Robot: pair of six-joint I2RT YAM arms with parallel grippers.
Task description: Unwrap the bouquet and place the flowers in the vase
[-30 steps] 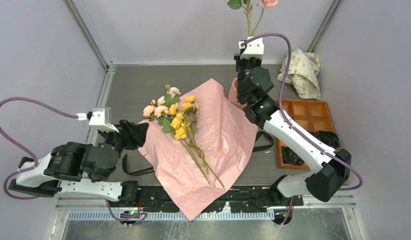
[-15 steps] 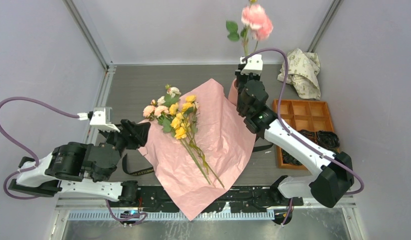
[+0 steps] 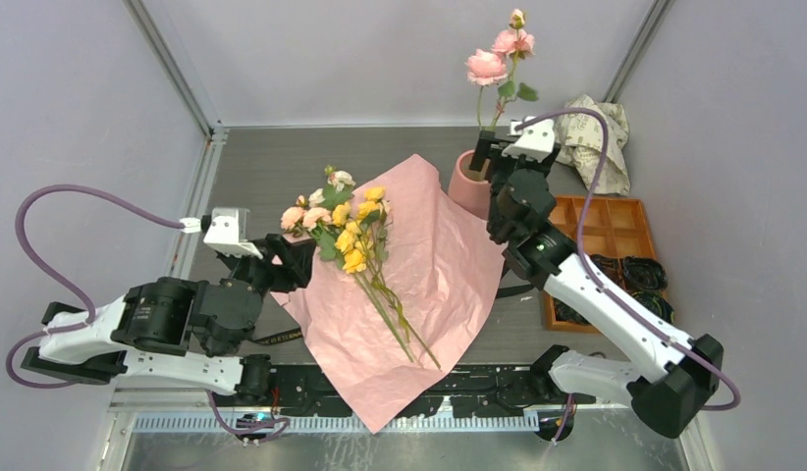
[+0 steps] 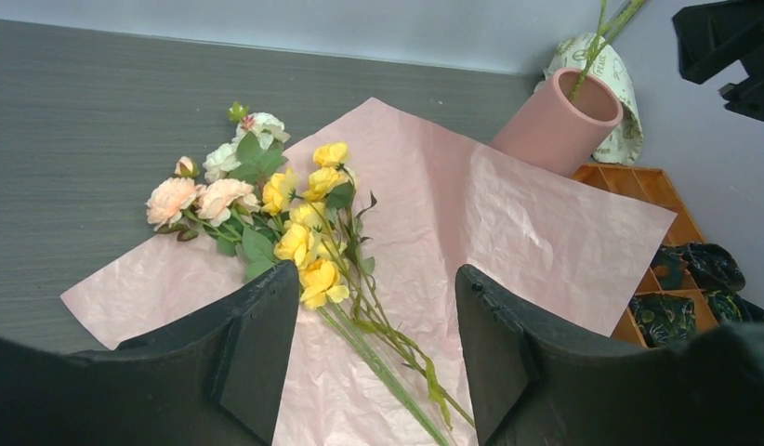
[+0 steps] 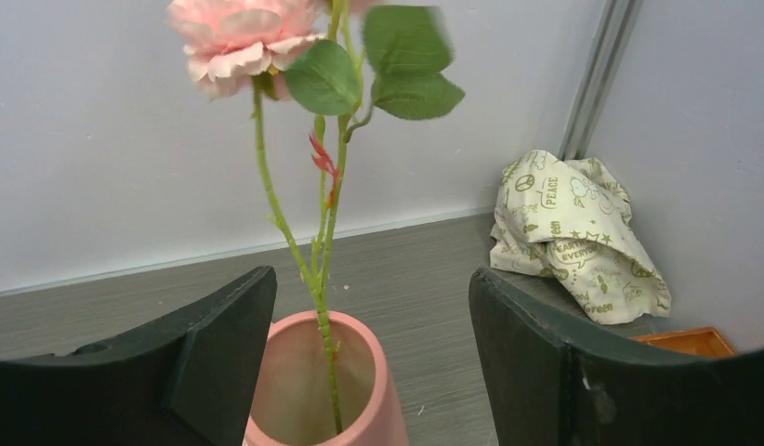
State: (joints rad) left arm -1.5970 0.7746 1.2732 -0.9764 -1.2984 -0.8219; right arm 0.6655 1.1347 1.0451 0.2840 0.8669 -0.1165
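The vase (image 3: 468, 186) is standing upright near the table's (image 3: 282, 167) far edge, with its mouth facing up. One branching stem of pink roses (image 3: 486, 67) is standing in it, going straight up with its heads on top. The right gripper (image 5: 371, 297) is hanging close by the vase's top, fingers spread wide and holding nothing. The other flowers (image 3: 350, 240) are lying flat on pink paper (image 3: 449, 265) in the table's middle. Their heads are pointing to the far left corner and their stems to the near edge. The left gripper (image 4: 376, 307) is hovering by the paper's left side, fingers wide and empty.
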